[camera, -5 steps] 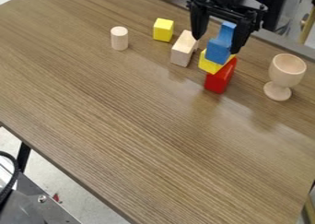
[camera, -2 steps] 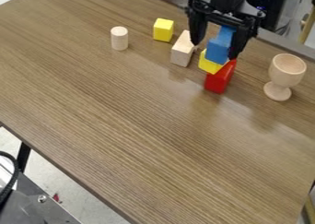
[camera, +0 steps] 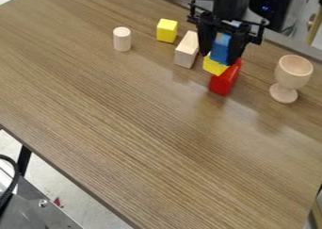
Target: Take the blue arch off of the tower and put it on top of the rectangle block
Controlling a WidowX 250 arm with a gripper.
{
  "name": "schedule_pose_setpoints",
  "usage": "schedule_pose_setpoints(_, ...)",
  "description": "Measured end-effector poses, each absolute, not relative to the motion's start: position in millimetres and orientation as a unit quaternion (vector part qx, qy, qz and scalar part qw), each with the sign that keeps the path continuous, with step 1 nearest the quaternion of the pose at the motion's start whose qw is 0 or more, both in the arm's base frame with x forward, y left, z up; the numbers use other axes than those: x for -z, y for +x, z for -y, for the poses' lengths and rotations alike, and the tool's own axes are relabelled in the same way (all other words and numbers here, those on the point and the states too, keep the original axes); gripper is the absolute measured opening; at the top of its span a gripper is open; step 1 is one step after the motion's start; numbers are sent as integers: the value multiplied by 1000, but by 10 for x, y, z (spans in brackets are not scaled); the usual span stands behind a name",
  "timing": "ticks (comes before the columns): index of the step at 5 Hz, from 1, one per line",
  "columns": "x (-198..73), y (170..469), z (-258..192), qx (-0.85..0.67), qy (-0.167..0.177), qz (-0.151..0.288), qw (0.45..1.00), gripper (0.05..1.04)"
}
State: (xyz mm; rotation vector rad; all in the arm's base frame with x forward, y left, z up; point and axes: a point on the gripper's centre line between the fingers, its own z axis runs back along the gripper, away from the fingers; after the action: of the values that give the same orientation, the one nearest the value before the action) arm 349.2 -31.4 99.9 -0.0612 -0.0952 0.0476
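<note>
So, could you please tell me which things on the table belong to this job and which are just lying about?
Part of the job:
- blue arch
- tower's yellow block
- tower's red block
- plain wooden rectangle block

Just lying about:
- separate yellow block
- wooden cylinder
- wooden goblet
</note>
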Motion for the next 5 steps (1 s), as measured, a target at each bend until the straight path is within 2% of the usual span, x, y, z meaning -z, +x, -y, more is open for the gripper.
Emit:
schedule_pose_setpoints(2, -1073, 3481, 267, -36, -42, 56, 997, 563)
schedule_pose_setpoints(4, -1142, 3552, -134, -98, -60, 61, 991, 562)
schedule_pose_setpoints(5, -946, 3592, -367, -129, -61, 38, 989, 562)
